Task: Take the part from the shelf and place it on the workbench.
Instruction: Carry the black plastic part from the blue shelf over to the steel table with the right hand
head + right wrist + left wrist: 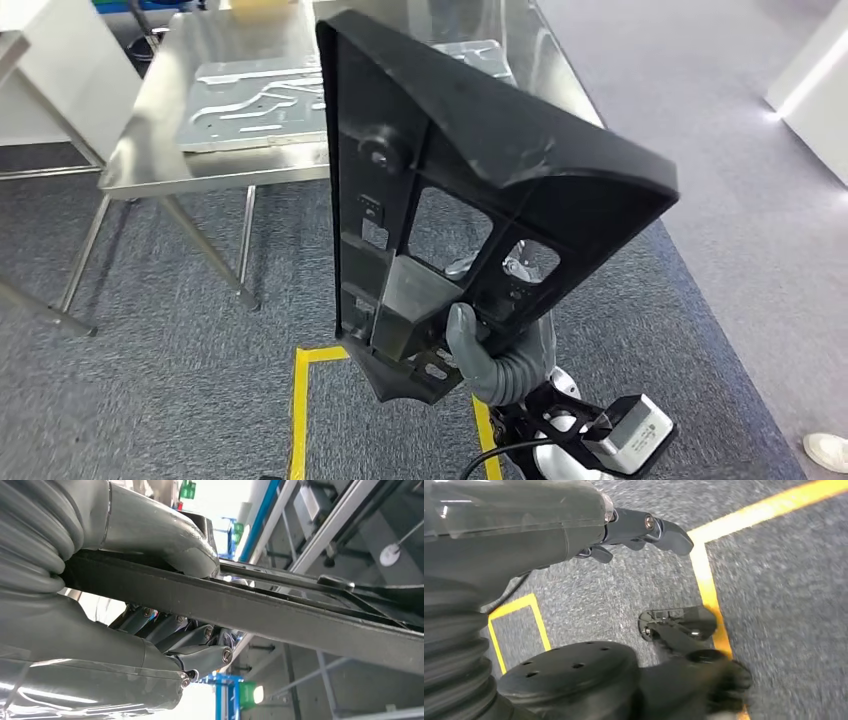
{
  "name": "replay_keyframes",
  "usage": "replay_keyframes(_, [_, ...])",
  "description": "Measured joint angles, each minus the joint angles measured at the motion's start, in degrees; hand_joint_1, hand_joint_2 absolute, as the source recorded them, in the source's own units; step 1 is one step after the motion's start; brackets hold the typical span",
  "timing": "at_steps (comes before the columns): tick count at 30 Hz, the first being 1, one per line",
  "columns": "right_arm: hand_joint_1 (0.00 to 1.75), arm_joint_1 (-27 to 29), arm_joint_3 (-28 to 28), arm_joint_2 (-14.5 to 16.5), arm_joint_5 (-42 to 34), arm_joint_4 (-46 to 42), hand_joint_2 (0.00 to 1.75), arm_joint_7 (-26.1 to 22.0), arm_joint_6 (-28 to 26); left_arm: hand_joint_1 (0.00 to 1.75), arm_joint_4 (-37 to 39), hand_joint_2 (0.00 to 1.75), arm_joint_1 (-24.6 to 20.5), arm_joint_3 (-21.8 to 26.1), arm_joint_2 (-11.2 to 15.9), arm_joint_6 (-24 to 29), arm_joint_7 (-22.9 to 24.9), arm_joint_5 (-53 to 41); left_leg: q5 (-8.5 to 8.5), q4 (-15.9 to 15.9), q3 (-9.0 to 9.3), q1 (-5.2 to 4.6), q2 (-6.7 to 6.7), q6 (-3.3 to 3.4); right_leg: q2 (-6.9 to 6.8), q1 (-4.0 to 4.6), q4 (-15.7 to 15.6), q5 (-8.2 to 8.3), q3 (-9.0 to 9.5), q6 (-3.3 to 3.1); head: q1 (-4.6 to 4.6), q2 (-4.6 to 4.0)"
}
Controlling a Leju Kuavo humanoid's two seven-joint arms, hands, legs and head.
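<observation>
- Right hand [487, 352]: holds the large black moulded plastic part [470, 170], a four-sided panel with rectangular cut-outs. The head view shows the grey thumb lying on the panel's lower edge, with the panel rising upright and tilted above the fingers.
- The right wrist view adds what the head view hides: the thumb presses on one face of the panel's [280, 611] edge while the grey fingers [200, 656] curl against the opposite face, so the part is clamped between them.
- Part location: in the air, carried by the right hand, apart from the stainless-steel desk [160, 150], which stands beyond the fingertips, past the panel's top.
- On the desk lies a flat silver stamped metal sheet [255, 100], partly hidden behind the panel.
- Left hand [634, 532]: seen in the left wrist view over grey carpet floor [784, 580]. Its dark fingers are loosely extended, slightly apart, holding nothing.
- Yellow tape lines [709, 587] on the carpet run below the left fingers; the head view shows yellow tape [300, 400] beneath the held panel.
- A white shoe [826, 452] shows on the carpet, well apart from the right hand.
- Right wrist view background: shelf framing and blue posts, blurred.
</observation>
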Motion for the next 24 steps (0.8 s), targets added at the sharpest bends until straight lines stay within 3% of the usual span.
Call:
replay_keyframes(1, [1.75,0.12,0.0,0.01,-0.04,0.0,1.75,-0.01,0.04,0.0,0.0,1.75,0.17,0.01,0.0,0.01,-0.01,0.09,-0.12,3.36,-2.78,0.01,-0.16,-0.05,0.53,0.12,0.0,-0.63,0.62,-0.12,-0.01,0.0])
replay_keyframes(2, [1.75,0.25,0.0,0.01,-0.05,0.01,1.75,-0.04,0.07,0.0,0.0,1.75,0.33,0.03,0.0,0.01,-0.07,0.16,0.92,4.91,-4.82,0.01,-0.2,-0.06,1.01,0.25,0.0,-1.31,1.39,-0.17,-0.01,0.0])
replay_keyframes(3, [1.75,0.33,0.0,0.01,-0.03,0.01,1.75,-0.1,0.07,0.0,0.0,1.75,0.43,0.04,0.0,0.02,-0.12,0.19,3.24,4.16,-5.8,0.01,-0.2,0.0,1.43,0.36,0.0,-2.05,2.35,-0.15,-0.01,0.0])
replay_keyframes(5, [1.75,0.4,0.0,0.02,0.11,0.0,1.75,-0.36,0.08,0.0,0.0,1.75,0.54,0.07,0.0,0.08,-0.21,0.18,9.58,-2.3,-4.92,-0.03,-0.29,0.37,1.95,0.42,-0.05,-3.65,4.48,0.05,0.02,0.0])
replay_keyframes(6, [1.75,0.38,0.0,0.02,0.23,-0.02,1.75,-0.54,0.08,0.0,0.0,1.75,0.58,0.07,0.0,0.12,-0.21,0.15,11.62,-5.52,-4.0,-0.21,-0.37,0.57,2.16,0.46,-0.02,-4.39,5.25,0.28,0.11,0.0])
replay_keyframes(7, [1.75,0.38,0.0,0.06,0.34,-0.04,1.75,-0.68,0.08,0.0,-0.01,1.75,0.61,0.07,0.0,0.16,-0.21,0.16,12.3,-7.9,-3.11,-0.41,-0.45,0.85,2.34,0.38,-0.03,-4.96,5.71,0.58,0.13,0.01])
replay_keyframes(8, [1.75,0.39,0.0,0.1,0.43,-0.05,1.75,-0.76,0.08,0.0,-0.01,1.75,0.62,0.07,0.01,0.21,-0.24,0.16,11.92,-9.07,-2.54,-0.68,-0.53,1.12,2.46,0.26,-0.08,-5.27,6.0,0.92,0.23,0.01])
replay_keyframes(11, [1.75,0.39,0.0,0.21,0.64,-0.24,1.75,-0.81,-0.03,0.0,-0.03,1.75,0.57,0.08,0.08,0.32,-0.42,0.17,10.8,-11.11,-0.81,-0.84,-0.58,2.04,2.35,0.07,1.47,-4.54,5.71,2.08,0.23,0.01])
replay_keyframes(13, [1.75,0.33,0.0,0.22,0.73,-0.42,1.75,-0.82,-0.13,0.0,-0.04,1.75,0.49,0.1,0.19,0.35,-0.55,0.34,10.46,-12.17,0.81,-0.51,-0.6,2.59,1.83,-0.04,6.41,-3.96,2.8,2.77,0.39,0.01])
replay_keyframes(14, [1.75,0.37,0.0,0.22,0.74,-0.47,1.75,-0.81,-0.15,0.0,-0.04,1.75,0.44,0.13,0.25,0.34,-0.57,0.44,10.11,-12.51,1.52,-0.46,-0.59,2.78,1.56,-0.21,9.77,-4.53,0.45,3.06,0.49,0.01])
replay_keyframes(16, [1.75,0.55,0.0,0.22,0.81,-0.51,1.75,-0.81,-0.18,0.0,-0.04,1.75,0.38,0.21,0.28,0.25,-0.57,0.6,9.07,-12.77,2.86,-0.33,-0.59,2.87,1.33,-0.61,15.11,-7.48,-4.54,3.59,0.56,0.01])
replay_keyframes(17, [1.75,0.66,0.0,0.22,0.85,-0.51,1.75,-0.81,-0.19,0.0,-0.04,1.75,0.41,0.25,0.28,0.2,-0.57,0.62,8.41,-12.78,3.64,-0.25,-0.61,2.78,1.26,-0.8,16.01,-8.61,-6.35,3.74,0.56,0.01])
replay_keyframes(18, [1.75,0.73,0.0,0.22,0.89,-0.51,1.75,-0.81,-0.2,0.0,-0.04,1.75,0.45,0.27,0.28,0.14,-0.57,0.64,7.68,-12.78,4.56,-0.13,-0.65,2.6,1.17,-0.96,15.27,-8.58,-7.33,3.89,0.57,0.01])
replay_keyframes(19, [1.75,0.77,0.0,0.22,0.92,-0.51,1.75,-0.81,-0.2,0.0,-0.04,1.75,0.5,0.29,0.27,0.08,-0.57,0.68,6.92,-12.78,5.58,0.01,-0.67,2.38,1.05,-1.1,12.99,-7.03,-7.49,3.92,0.57,0.01])
replay_keyframes(22, [1.75,0.89,-0.01,0.21,1.04,-0.48,1.75,-0.77,-0.21,0.0,-0.02,1.75,0.4,0.34,0.25,-0.02,-0.56,0.74,4.63,-12.53,7.83,0.18,-0.7,1.36,0.4,-1.13,3.66,2.5,-6.48,3.54,0.74,0.0])
replay_keyframes(23, [1.75,0.96,-0.02,0.21,1.12,-0.48,1.75,-0.71,-0.22,0.0,-0.03,1.75,0.3,0.36,0.26,-0.02,-0.56,0.75,4.05,-12.6,8.1,0.12,-0.68,0.9,0.34,-0.99,2.24,4.32,-6.43,3.11,0.76,0.0])
replay_keyframes(24, [1.75,1.03,-0.02,0.2,1.2,-0.48,1.75,-0.67,-0.23,0.0,-0.03,1.75,0.19,0.38,0.27,-0.02,-0.56,0.75,3.79,-12.52,8.41,0.08,-0.66,0.46,0.42,-0.83,1.88,4.64,-6.54,2.57,0.78,0.0])
